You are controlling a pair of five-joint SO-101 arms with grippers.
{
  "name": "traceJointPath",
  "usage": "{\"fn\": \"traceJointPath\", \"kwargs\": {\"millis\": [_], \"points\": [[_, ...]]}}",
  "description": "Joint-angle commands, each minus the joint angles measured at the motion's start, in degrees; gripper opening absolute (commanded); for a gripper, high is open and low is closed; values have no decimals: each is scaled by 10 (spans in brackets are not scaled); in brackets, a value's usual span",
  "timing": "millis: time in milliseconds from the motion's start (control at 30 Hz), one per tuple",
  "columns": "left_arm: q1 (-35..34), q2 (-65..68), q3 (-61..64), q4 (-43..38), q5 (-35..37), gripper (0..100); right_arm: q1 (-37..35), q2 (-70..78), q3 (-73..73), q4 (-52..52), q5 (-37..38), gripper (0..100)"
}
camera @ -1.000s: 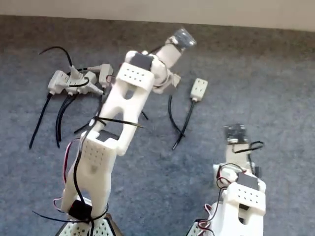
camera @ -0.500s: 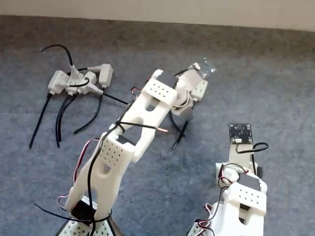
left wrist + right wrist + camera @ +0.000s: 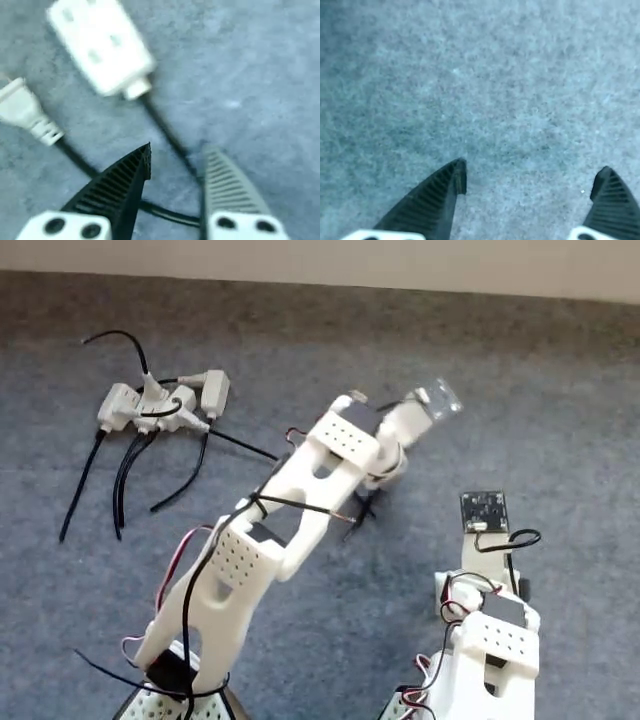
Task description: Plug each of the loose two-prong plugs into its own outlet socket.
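Observation:
In the left wrist view a white outlet block (image 3: 100, 45) lies on the grey carpet, and its black cord (image 3: 167, 132) runs back toward me. A loose white two-prong plug (image 3: 22, 110) lies beside it, apart from the block. My left gripper (image 3: 178, 148) is open just above the carpet, and the block's cord passes under the gap between its fingertips. In the high view the left arm (image 3: 330, 460) stretches over that block and hides it. My right gripper (image 3: 532, 166) is open over bare carpet and holds nothing.
A cluster of several white plugs and sockets (image 3: 160, 405) with black cords lies at the far left. The right arm (image 3: 490, 625) stands near the front right. A pale wall edge (image 3: 320, 260) borders the carpet at the back.
The left arm has swung to the right, away from the cluster at the left and over the lone outlet block. The right arm has hardly moved.

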Motion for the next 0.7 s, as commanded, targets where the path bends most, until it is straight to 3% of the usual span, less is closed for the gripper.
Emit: {"fn": "traceJointPath", "kwargs": {"millis": [0, 167, 467, 667], "points": [[-1, -6, 26, 21, -58, 10, -7, -5, -4, -8, -3, 372], [-19, -18, 7, 64, -58, 4, -7, -5, -5, -10, -3, 372], [-29, -99, -246, 296, -107, 4, -7, -5, -6, -10, -3, 372], [-48, -231, -248, 310, -105, 4, -7, -5, -4, -11, -3, 372]]}}
